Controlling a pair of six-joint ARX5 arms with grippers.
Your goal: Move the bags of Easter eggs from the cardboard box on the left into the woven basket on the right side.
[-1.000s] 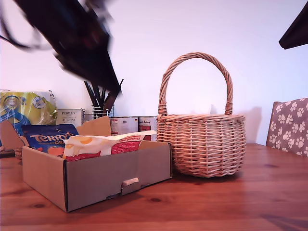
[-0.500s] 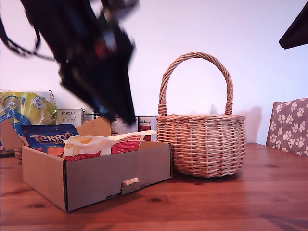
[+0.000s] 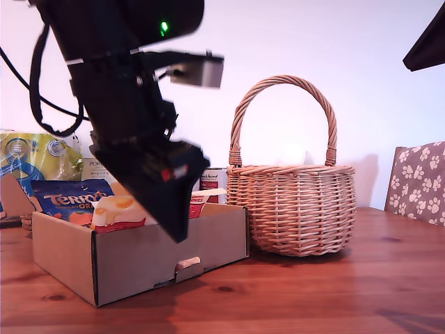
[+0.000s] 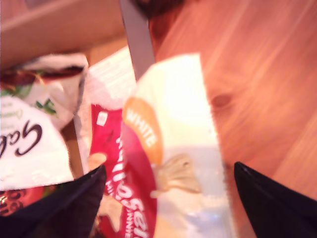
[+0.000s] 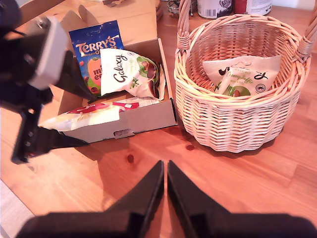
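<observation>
Clutter behind and beside, on a wooden table [image 3: 334, 292].
At the exterior view's left, a yellow-and-blue plastic pack [image 3: 35, 158] stands beside a small white carton [image 3: 94, 169]. One tin [image 3: 211, 179] shows in the exterior view; the second wrist view shows two tins [image 5: 233, 7] and a wire holder [image 5: 174, 7] beside them. At the exterior view's right edge, a paw-print cushion [image 3: 418, 181].

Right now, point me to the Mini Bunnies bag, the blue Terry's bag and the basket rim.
Mini Bunnies bag [image 4: 173, 148]: first wrist view, cream face.
Terry's bag [image 5: 96, 47]: second wrist view, blue front.
Woven basket [image 5: 237, 106]: second wrist view, near rim.
</observation>
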